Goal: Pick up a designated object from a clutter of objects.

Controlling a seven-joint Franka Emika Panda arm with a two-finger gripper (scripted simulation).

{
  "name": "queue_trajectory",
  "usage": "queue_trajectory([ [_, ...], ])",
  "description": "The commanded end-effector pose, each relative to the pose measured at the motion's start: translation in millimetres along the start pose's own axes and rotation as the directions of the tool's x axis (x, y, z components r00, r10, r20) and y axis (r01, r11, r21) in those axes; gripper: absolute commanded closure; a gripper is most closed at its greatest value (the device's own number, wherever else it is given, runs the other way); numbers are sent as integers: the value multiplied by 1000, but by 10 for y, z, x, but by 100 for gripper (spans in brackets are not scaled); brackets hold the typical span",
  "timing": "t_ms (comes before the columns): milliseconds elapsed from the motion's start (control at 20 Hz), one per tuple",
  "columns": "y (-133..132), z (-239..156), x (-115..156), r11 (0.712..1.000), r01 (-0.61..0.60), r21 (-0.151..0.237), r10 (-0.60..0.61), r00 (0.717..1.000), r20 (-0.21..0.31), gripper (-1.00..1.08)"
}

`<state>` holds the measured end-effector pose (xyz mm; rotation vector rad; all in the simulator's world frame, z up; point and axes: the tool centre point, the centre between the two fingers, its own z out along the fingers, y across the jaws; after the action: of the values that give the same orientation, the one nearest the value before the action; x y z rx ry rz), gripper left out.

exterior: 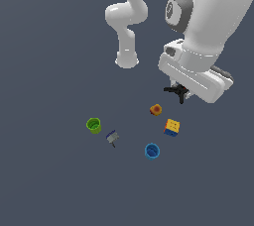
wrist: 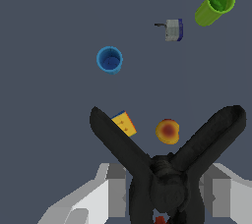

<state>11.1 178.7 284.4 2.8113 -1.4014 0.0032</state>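
Observation:
The designated object, a black clamp [exterior: 174, 90] with thin splayed prongs, sits under my gripper [exterior: 180, 94] in the exterior view. The wrist view shows the clamp [wrist: 167, 169] large and close, its two prongs spread in a V and a small red tip at its base. My gripper [wrist: 165, 206] is shut on it, with the grey fingers [wrist: 106, 193] pressed against both sides. The rest of the clutter of objects lies on the floor beyond the clamp and looks small and far off in the wrist view.
On the dark floor lie an orange-red lump [exterior: 156, 110], a yellow-blue cube [exterior: 172, 127], a blue cup [exterior: 152, 150], a grey-blue piece [exterior: 112, 138] and a green cup [exterior: 94, 125]. The arm's white base [exterior: 127, 60] stands behind them.

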Motion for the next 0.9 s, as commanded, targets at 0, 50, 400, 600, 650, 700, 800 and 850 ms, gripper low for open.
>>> queue_trajectory([
  [0, -24, -239, -45, 1000, 0, -1, 0, 1000, 0, 108],
  [50, -36, -322, -62, 1000, 0, -1, 0, 1000, 0, 108],
  [400, -107, -745, -138, 1000, 1, -1, -1, 1000, 1, 108],
  [600, -132, -871, -160, 1000, 1, -1, -1, 1000, 2, 108],
  [650, -136, -890, -164, 1000, 1, -1, -1, 1000, 2, 108],
  [700, -140, -904, -166, 1000, 2, -1, -2, 1000, 2, 108],
  [800, -145, -915, -167, 1000, 2, -1, -2, 1000, 2, 108],
  [850, -147, -913, -167, 1000, 2, -1, -2, 1000, 2, 108],
])
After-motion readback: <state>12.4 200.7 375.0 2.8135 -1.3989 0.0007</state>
